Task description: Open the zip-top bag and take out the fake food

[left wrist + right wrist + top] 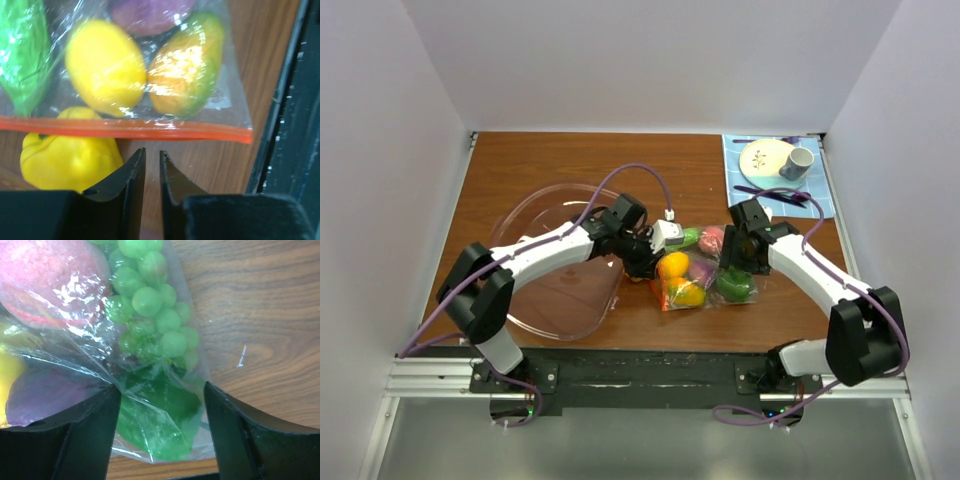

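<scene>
**Left gripper** [151, 152]: fingers drawn almost together with a thin slit between them and nothing in it. It sits just short of the bag's zip edge, apart from it.

**Right gripper** [162, 387]: fingers spread wide and straddling the bag's opposite, closed end. Film and a green piece lie between them. The left finger [92, 435] touches the film; nothing is clamped.

**Clear pinkish plastic bowl** [555, 300]: large, on the table's [550, 160] left half, under the left arm.

**Zip-top bag** [708, 272]: lies flat on the wood between the two grippers, right of the bowl.
- Its long axis runs left to right.
- The mouth faces left, toward the left gripper.
- The film is clear, crinkled and glossy.
- The orange-red zip strip [150, 129] is straight and looks pressed closed.

**Fake food**, inside the bag:
- a yellow lemon [105, 70]
- an orange-green piece [185, 70]
- a purple piece [150, 12]
- a green grape bunch [150, 315]
- a pink-red piece [50, 280]

**Yellow pepper** [70, 155]: lies on the gripper's side of the strip. Whether it is outside the bag is unclear.

**Blue mat** [823, 195]: far right corner, holding a pale plate [765, 158] and a grey cup [797, 162].
</scene>
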Available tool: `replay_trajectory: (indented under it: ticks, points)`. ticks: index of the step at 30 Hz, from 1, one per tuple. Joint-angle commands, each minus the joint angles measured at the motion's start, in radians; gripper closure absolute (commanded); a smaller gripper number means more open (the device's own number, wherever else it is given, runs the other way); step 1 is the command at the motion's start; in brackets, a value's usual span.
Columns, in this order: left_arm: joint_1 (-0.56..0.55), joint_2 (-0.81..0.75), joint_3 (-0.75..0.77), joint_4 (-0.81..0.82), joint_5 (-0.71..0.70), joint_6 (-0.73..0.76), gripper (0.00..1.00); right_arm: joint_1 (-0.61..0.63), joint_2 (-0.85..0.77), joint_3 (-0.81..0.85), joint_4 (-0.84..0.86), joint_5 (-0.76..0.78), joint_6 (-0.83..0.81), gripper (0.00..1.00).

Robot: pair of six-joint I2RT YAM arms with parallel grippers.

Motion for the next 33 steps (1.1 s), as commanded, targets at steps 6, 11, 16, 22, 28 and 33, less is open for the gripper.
replay_trajectory:
  ticks: [6,11,16,22,28,33]
  points:
    - [-0.008,-0.1,-0.077,0.152,-0.34,0.018,0.62,0.001,-0.065,0.06,-0.072,0.056,0.009,0.13]
    - [-0.008,-0.069,-0.088,0.185,-0.352,0.001,0.46,0.001,-0.086,0.05,-0.067,0.033,0.011,0.06]
    - [-0.003,-0.011,-0.067,0.132,-0.317,-0.022,0.3,0.001,-0.1,0.051,-0.07,0.024,-0.004,0.01]
    - [0.032,-0.012,-0.111,0.096,-0.215,-0.011,0.27,0.001,-0.094,0.062,-0.073,0.034,-0.012,0.01]
    - [0.037,0.014,-0.119,0.064,-0.201,0.015,0.24,-0.001,-0.086,0.042,-0.07,0.059,-0.004,0.01]
    - [0.037,0.044,-0.119,-0.008,-0.138,0.067,0.01,-0.014,-0.08,0.021,-0.069,0.079,-0.006,0.01]
